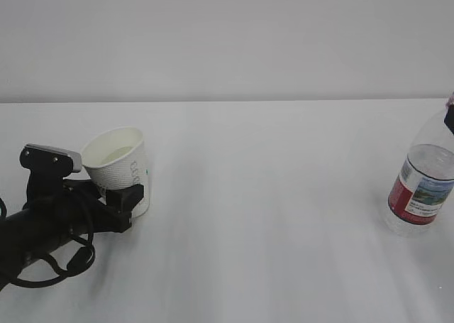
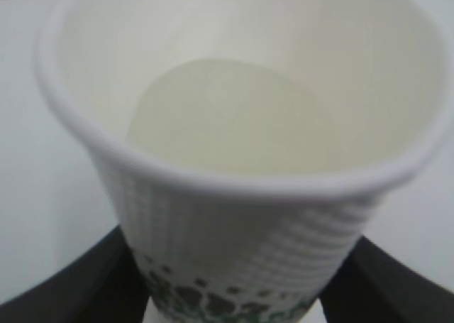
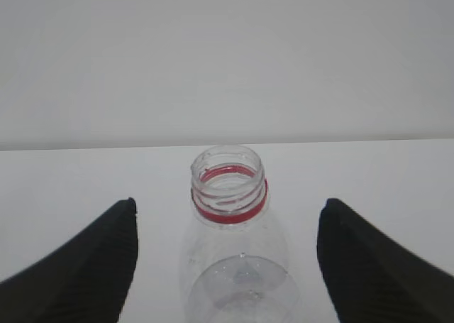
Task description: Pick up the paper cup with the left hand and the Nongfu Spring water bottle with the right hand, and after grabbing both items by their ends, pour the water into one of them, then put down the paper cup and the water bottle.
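Exterior view: the paper cup (image 1: pixel 119 165) sits at the left of the white table (image 1: pixel 269 216), tilted toward the camera so that its pale interior shows, with the left hand (image 1: pixel 122 199) closed about its lower wall; whether the base touches the table cannot be told. The Nongfu Spring water bottle (image 1: pixel 422 183) stands upright far to the right, well apart from the cup, its cap off and water filling roughly the lower body; only a dark corner of the right hand (image 1: pixel 450 117) shows at the frame edge above it. Left wrist view: the cup (image 2: pixel 241 145) fills the frame, a rolled rim over an embossed, dimpled wall with green print near the bottom, and the black fingers (image 2: pixel 85 287) press it from both sides. The cup appears to hold a pale pool, though this could be its bare bottom. Right wrist view: the ribbed black fingers (image 3: pixel 92 266) stand wide on either side of the bottle's (image 3: pixel 230 231) open threaded neck and red ring, clear of the plastic. Judged from this, the step in hand is setting the items down; the cup is thin and easily crushed, so it should be levelled and seated flat before the jaws part, and the bottle, smooth and top-light, left undisturbed as the right hand lifts straight away.
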Controlling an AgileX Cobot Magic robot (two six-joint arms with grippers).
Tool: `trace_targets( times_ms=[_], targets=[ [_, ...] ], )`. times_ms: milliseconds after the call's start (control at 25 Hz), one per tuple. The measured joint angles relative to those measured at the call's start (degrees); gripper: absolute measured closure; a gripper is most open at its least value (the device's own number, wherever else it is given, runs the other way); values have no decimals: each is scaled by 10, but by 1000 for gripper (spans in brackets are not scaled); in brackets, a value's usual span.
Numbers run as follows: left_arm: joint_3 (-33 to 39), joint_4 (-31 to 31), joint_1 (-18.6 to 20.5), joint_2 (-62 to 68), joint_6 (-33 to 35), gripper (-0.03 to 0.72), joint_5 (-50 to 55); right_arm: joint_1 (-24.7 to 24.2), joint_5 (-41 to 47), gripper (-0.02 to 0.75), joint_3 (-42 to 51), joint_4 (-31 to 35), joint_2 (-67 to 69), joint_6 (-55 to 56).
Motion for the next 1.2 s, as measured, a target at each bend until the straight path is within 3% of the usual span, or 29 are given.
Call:
trace_targets(
  times_ms=[200, 440, 720, 960, 1200],
  targets=[
    [1, -2, 0, 0, 0, 193, -1, 0, 0, 145, 0, 0, 0, 0],
    [1, -4, 0, 0, 0, 100, -1, 0, 0, 145, 0, 0, 0, 0],
    [1, -6, 0, 0, 0, 83, -1, 0, 0, 145, 0, 0, 0, 0],
    [1, -6, 0, -2, 0, 5, -6, 0, 0, 145, 0, 0, 0, 0],
    [1, -6, 0, -2, 1, -5, -6, 0, 0, 145, 0, 0, 0, 0]
  ],
)
